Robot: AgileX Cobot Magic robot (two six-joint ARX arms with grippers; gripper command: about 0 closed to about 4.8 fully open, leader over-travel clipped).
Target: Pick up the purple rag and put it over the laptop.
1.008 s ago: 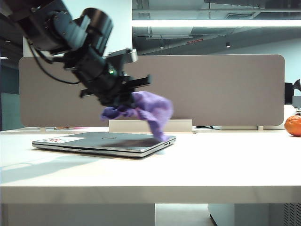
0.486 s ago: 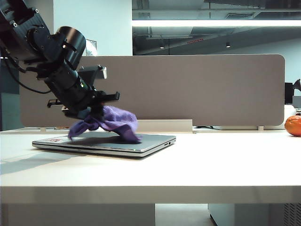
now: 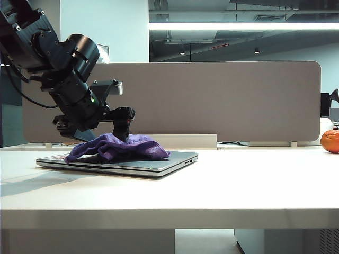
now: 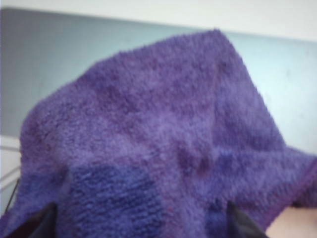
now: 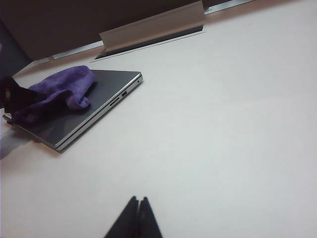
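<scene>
The purple rag (image 3: 116, 148) lies bunched in a low mound on the lid of the closed laptop (image 3: 159, 163), covering the left and middle of the lid; the right end of the lid, toward the corner with the small ports, is bare. The laptop sits flat on the white table (image 3: 222, 185).

The left gripper (image 3: 103, 129) hangs just over the rag, tilted down toward it from the left. Its two fingers are spread wide apart: one dark finger (image 3: 123, 123) points down at the top of the mound, close to the cloth or just touching it; I cannot tell which. The other sits lower, at the left behind the rag. Neither is pinching the cloth. From the left wrist camera the rag (image 4: 158, 139) fills nearly the whole view, with the two dark fingertips (image 4: 242, 225) showing well apart at either side of it, and the cloth lying loose between and beyond them.

The right gripper (image 5: 134, 218) is well off to the side above bare table, far from the laptop (image 5: 99, 106) and rag (image 5: 59, 89), its fingers pressed together with nothing between them.

An orange fruit (image 3: 330, 141) sits at the far right edge of the table.
</scene>
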